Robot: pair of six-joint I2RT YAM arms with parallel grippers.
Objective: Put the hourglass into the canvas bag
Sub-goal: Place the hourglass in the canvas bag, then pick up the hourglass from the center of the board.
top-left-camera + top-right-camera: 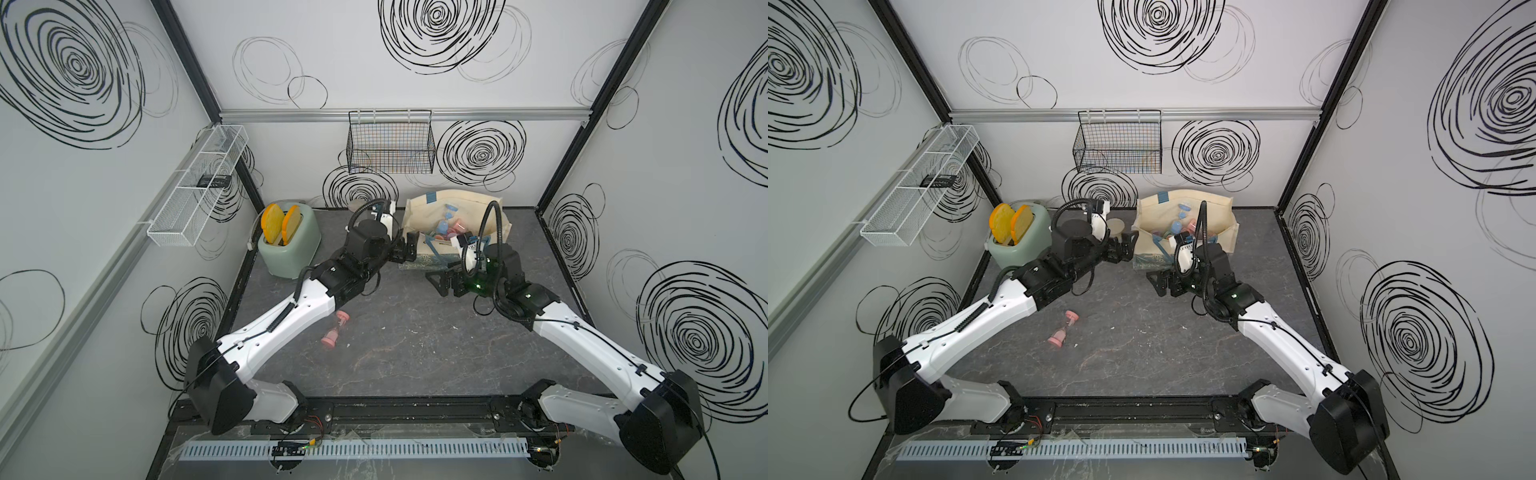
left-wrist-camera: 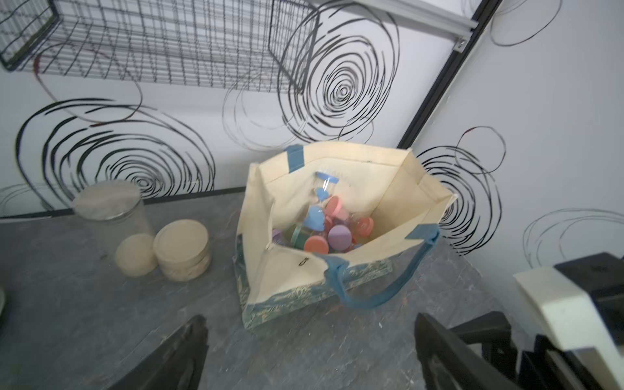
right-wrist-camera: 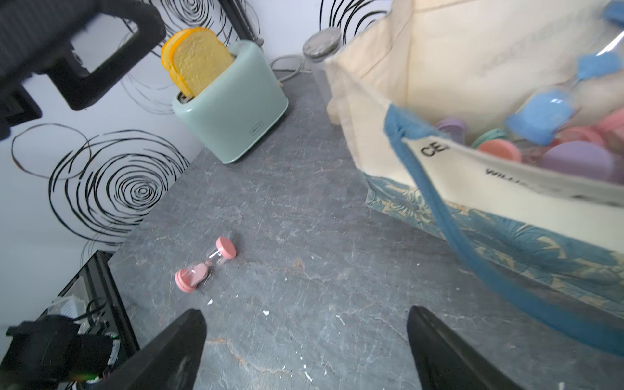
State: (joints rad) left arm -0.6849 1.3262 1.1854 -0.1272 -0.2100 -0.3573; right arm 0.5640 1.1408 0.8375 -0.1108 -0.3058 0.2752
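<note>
A pink hourglass point(image 1: 336, 330) point(image 1: 1063, 330) point(image 3: 206, 265) lies on its side on the dark table, beside my left forearm. The cream canvas bag point(image 1: 465, 203) point(image 1: 1208, 203) point(image 2: 371, 175) point(image 3: 456, 60) stands open at the back. Several coloured hourglasses lie inside it, a blue one point(image 2: 324, 189) on top, leaning against the bag's wall. My left gripper point(image 1: 405, 249) point(image 1: 1126, 246) point(image 2: 310, 320) is open and empty, beside the bag's near left corner. My right gripper point(image 1: 438, 284) point(image 1: 1160, 282) point(image 3: 305, 317) is open and empty, low over the table in front of the bag.
A mint toaster point(image 1: 291, 245) holding two toast slices stands at the back left. A glass jar point(image 2: 108, 209) and round wooden lids point(image 2: 182, 250) sit between toaster and bag. A black wire basket point(image 1: 390, 145) hangs on the back wall, a white mesh shelf point(image 1: 195, 187) on the left wall.
</note>
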